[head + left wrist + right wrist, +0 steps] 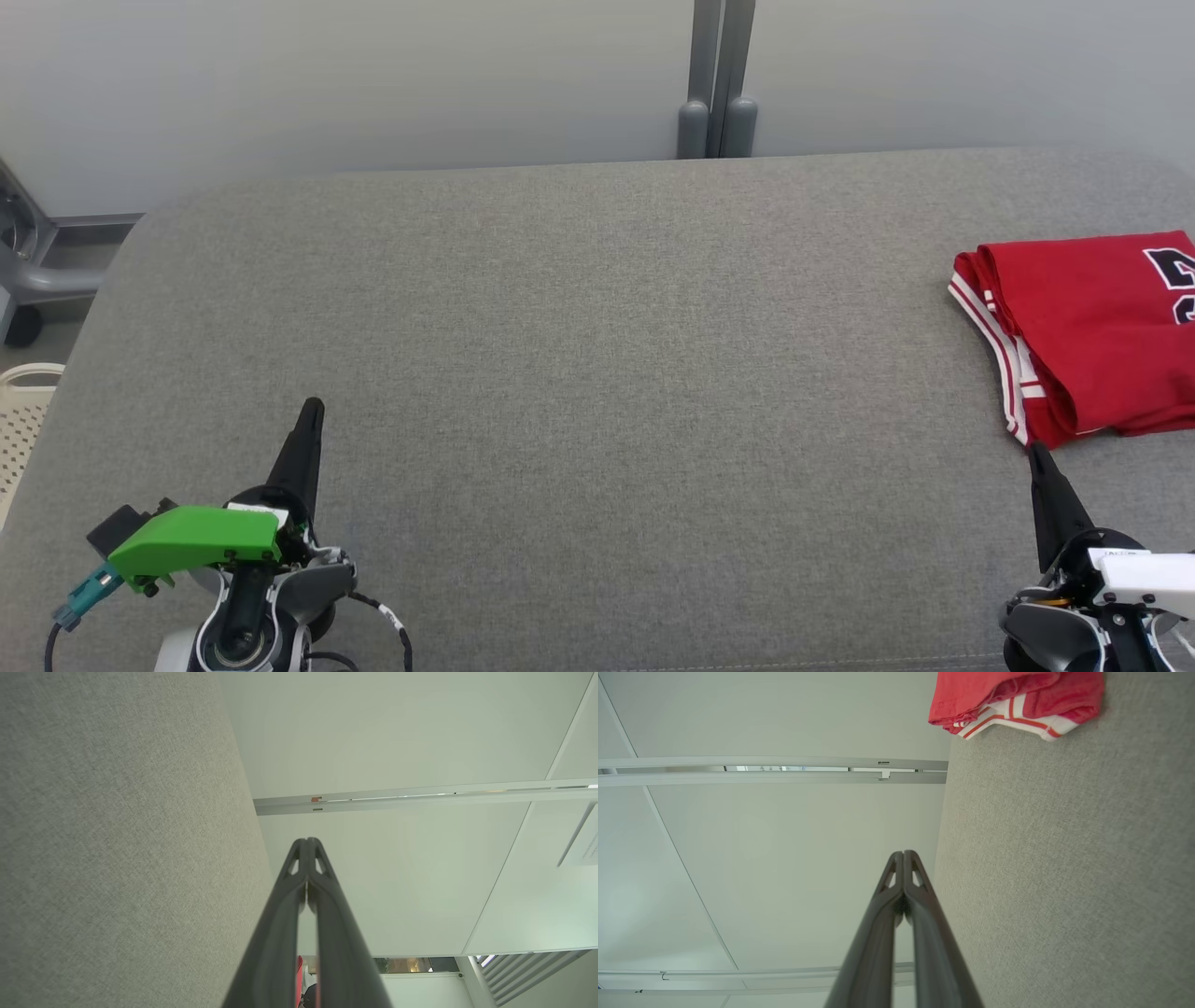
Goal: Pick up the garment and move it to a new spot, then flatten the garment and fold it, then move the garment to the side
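A pale, plain wall point(373, 75) closes the room at 12 o'clock, split by a grey upright post point(717, 79) that stands just behind the bench. The bench point(597, 373) is a broad slab covered in grey woven fabric with rounded far corners, and most of it lies bare. The garment point(1092, 331) is red with white striped trim and dark lettering. It lies folded on the bench at 3 o'clock, cut off by the head view's edge. At 9 o'clock, off the bench, stands a grey tubular frame on a wheel point(37, 271), and a white perforated basket point(23, 420) sits below it. The left end effector point(311, 411) hovers at 7 o'clock with its fingers pressed together, holding nothing. The right end effector point(1034, 453), at 4 o'clock, is likewise pressed together and empty, its tip just short of the garment's near corner.
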Available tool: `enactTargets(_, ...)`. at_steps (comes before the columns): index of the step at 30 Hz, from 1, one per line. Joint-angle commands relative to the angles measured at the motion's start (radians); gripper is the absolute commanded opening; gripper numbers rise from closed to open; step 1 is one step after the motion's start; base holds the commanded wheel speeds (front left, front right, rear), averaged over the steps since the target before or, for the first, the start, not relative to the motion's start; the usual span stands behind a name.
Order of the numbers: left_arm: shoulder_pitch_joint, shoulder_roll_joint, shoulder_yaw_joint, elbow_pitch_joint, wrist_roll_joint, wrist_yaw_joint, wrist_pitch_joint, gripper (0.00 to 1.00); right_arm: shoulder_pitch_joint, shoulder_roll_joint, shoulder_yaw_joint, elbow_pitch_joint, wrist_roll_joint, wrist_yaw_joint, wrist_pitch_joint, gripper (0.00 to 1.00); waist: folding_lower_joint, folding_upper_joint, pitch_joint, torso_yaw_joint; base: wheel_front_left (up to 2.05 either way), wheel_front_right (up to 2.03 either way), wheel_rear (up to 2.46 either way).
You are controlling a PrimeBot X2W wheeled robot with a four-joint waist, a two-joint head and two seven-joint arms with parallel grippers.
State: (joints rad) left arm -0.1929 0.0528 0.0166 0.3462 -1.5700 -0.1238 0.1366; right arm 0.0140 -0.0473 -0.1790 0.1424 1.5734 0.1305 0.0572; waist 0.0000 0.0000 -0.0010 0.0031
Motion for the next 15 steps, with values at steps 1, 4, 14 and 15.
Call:
enactTargets(1,-0.021,-0.001,0.007,0.001,-0.024,-0.007,0.006,0.00,-0.013,-0.005,-0.003,-0.008,0.022,0.000,0.005,0.00,0.0000,0.0000,0.002,-0.001,0.00,0.00,0.00)
enactTargets(4,-0.026,-0.003,0.010,0.001,-0.044,-0.009,0.011,0.00,-0.013,-0.005,-0.004,-0.011,0.042,0.000,0.008,0.00,0.0000,0.0000,0.005,-0.003,0.00,0.00,0.00)
enactTargets(14,-0.026,-0.003,0.012,0.002,-0.052,-0.011,0.014,0.00,-0.012,-0.005,-0.005,-0.012,0.054,0.000,0.010,0.00,0.0000,0.0000,0.007,-0.004,0.00,0.00,0.00)
enactTargets(15,-0.026,-0.003,0.012,0.002,-0.052,-0.011,0.014,0.00,-0.012,-0.005,-0.005,-0.012,0.054,0.000,0.010,0.00,0.0000,0.0000,0.007,-0.004,0.00,0.00,0.00)
